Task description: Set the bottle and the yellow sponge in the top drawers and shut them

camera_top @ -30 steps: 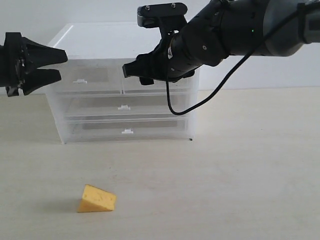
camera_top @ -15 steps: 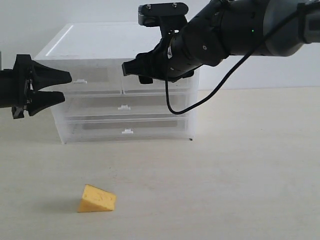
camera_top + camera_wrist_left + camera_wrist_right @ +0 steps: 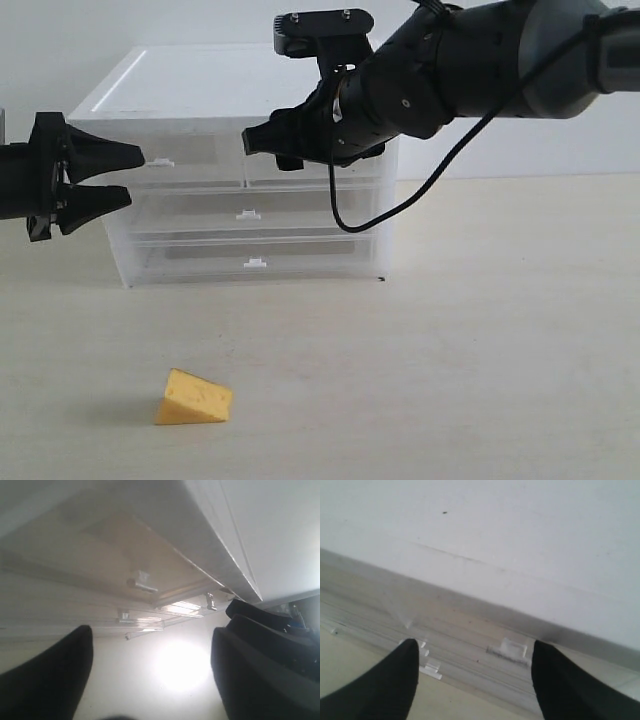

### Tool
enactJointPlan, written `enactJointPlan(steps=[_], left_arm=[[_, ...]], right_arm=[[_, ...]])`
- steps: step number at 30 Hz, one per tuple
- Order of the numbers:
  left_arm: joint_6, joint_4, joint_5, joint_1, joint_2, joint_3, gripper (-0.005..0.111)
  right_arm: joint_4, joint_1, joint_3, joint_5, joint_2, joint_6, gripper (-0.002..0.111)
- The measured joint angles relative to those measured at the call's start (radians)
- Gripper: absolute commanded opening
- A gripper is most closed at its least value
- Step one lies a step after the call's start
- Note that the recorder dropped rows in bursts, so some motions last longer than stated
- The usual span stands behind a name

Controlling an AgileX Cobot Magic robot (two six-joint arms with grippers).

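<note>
Now lining up on the shut top drawers (image 3: 195, 150).
Left fingers (image 3: 112, 157) and right fingers (image 3: 262, 138) spread, empty; next, hook a tab (image 3: 160, 162).

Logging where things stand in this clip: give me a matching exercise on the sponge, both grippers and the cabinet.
1 sponge
2 left gripper
3 right gripper
4 cabinet

a open, before the cabinet's upper right
b yellow, lying apart from the rest
c white-topped, translucent front
d open, at the cabinet's left edge

Pairs: 1-b; 2-d; 3-a; 4-c
</note>
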Motion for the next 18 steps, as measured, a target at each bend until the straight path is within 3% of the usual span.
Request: enactJointPlan(steps=[18], left_arm=[[0.000,-0.036,-0.034,-0.026,0.050,-0.011,0.062]], right_arm=[[-0.026,0.000,0.000,0.000,0.004,0.016,0.059]])
